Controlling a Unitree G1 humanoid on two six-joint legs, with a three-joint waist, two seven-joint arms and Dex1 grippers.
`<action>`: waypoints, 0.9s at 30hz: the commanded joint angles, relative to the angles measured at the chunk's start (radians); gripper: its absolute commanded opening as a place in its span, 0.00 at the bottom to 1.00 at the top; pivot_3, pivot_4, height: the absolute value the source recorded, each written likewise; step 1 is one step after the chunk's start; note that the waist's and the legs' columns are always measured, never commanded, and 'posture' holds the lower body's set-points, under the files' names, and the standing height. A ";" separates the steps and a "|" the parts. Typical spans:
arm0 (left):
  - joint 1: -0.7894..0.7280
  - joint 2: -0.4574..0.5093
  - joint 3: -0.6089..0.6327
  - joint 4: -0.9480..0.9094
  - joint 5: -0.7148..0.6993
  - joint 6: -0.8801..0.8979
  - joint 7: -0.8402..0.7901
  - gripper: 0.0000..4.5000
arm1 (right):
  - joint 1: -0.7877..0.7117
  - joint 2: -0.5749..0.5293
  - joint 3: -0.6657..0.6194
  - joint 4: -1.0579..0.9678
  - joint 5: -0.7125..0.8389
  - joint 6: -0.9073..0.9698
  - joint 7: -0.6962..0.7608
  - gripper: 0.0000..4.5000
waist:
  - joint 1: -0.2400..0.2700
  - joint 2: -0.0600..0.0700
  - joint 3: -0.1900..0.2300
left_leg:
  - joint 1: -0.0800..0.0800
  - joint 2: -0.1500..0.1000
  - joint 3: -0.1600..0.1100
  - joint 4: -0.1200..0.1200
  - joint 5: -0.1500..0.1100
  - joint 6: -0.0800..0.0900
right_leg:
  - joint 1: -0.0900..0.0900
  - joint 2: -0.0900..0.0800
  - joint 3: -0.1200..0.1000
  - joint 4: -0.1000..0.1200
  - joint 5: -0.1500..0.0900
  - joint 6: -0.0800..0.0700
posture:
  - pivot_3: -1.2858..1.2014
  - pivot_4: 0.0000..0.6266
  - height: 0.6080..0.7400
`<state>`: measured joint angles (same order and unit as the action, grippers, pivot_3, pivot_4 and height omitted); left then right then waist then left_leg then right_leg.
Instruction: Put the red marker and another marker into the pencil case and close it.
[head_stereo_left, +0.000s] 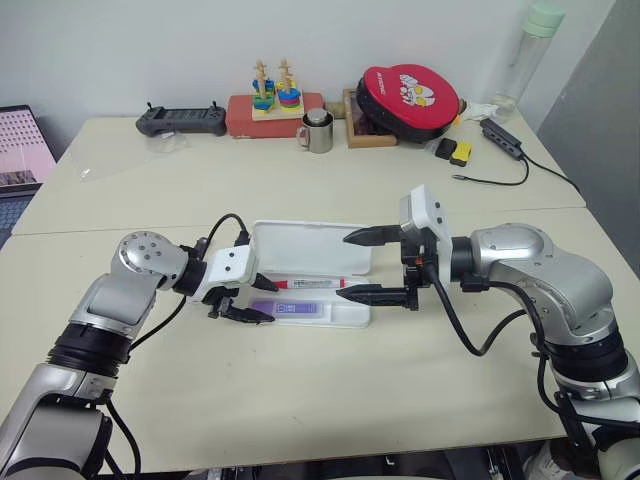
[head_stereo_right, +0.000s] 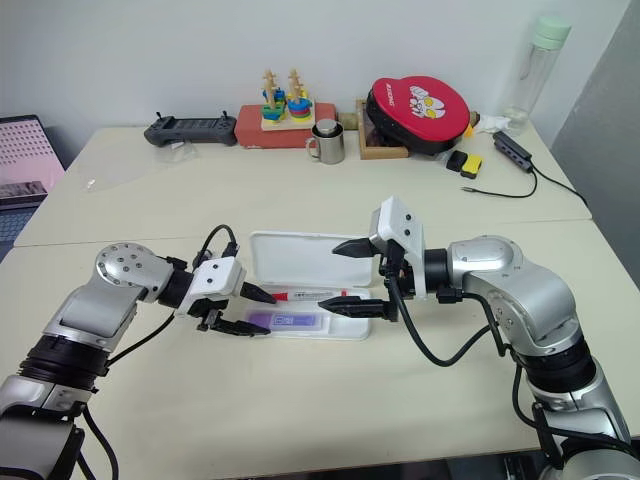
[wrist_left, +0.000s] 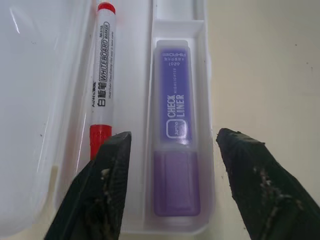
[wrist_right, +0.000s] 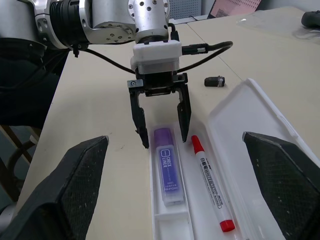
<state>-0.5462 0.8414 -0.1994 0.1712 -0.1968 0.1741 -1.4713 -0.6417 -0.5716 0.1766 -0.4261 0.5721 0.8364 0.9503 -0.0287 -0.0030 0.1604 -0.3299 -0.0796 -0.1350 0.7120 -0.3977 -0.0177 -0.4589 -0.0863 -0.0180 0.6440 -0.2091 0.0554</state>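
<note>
The white pencil case lies open in the middle of the table, lid tilted back. The red marker rests in its tray beside the lid. The purple marker lies in the front compartment. My left gripper hangs open at the case's left end, its fingers straddling the purple marker's cap end without touching it; the right wrist view also shows this gripper. My right gripper stands wide open at the case's right end, one finger over the lid and one near the front rim, holding nothing.
A small dark stubby object lies on the table beyond the case's left end. Along the back edge stand a controller, a stacking toy, a metal mug, a red round pouch and a bottle.
</note>
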 joint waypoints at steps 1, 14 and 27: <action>0.014 0.012 0.191 -0.148 -0.177 0.221 0.100 0.85 | -0.016 0.008 -0.040 -0.027 0.033 -0.017 -0.009 1.00 | -0.001 0.000 0.000 | 0.000 0.000 0.000 0.000 0.000 0.000 | 0.000 0.000 0.000 0.000 0.000 0.000 | 0.52 0.24 1.00; 0.283 -0.103 0.647 -0.342 -0.276 0.504 0.696 1.00 | -0.193 0.181 0.023 0.176 -0.053 -0.154 -0.061 1.00 | 0.002 0.000 0.000 | 0.002 0.001 0.000 0.000 0.000 0.000 | 0.001 0.000 0.001 0.000 0.000 0.000 | 0.52 0.24 1.00; 0.155 -0.119 0.448 0.020 -0.091 0.390 0.809 1.00 | -0.222 0.246 0.054 0.163 -0.072 -0.153 -0.082 1.00 | -0.003 -0.001 -0.001 | 0.001 0.000 -0.001 0.000 0.000 0.000 | 0.000 0.000 -0.001 0.001 0.000 0.000 | 0.52 0.24 1.00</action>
<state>-0.3601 0.7130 0.2652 0.1688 -0.3053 0.5832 -0.6585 -0.8627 -0.3253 0.2483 -0.2056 0.4907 0.6851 0.8733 -0.0316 -0.0044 0.1596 -0.3285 -0.0799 -0.1359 0.7120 -0.3977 -0.0179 -0.4587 -0.0861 -0.0187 0.6447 -0.2090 0.0552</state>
